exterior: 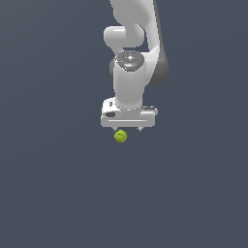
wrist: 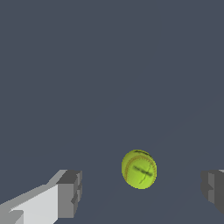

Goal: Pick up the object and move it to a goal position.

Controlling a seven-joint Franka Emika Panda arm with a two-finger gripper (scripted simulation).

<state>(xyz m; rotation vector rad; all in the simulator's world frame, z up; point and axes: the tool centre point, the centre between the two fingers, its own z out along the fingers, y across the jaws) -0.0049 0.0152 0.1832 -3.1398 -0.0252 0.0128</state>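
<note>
White-and-grey gripper (wrist: 140, 192) fingers (wrist: 69, 194) are spread wide — small yellow-green ball (wrist: 139, 169) with dark seam marks sits between them, touching neither. From outside, the ball (exterior: 120, 136) lies just under the gripper (exterior: 128, 129) on the dark grey desk (exterior: 53, 184).

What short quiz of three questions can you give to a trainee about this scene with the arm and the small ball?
1. True or false: the gripper already holds the ball.
2. Multiple choice: in the wrist view, the ball lies (A) between the two fingers, apart from both; (B) pressed against one finger; (C) outside the fingers.
3. Fill in: the colour of the ball is ____.

Key: 1. False, the jaws stand wide open and nothing touches the ball. 2. A. 3. Yellow-green.
</note>
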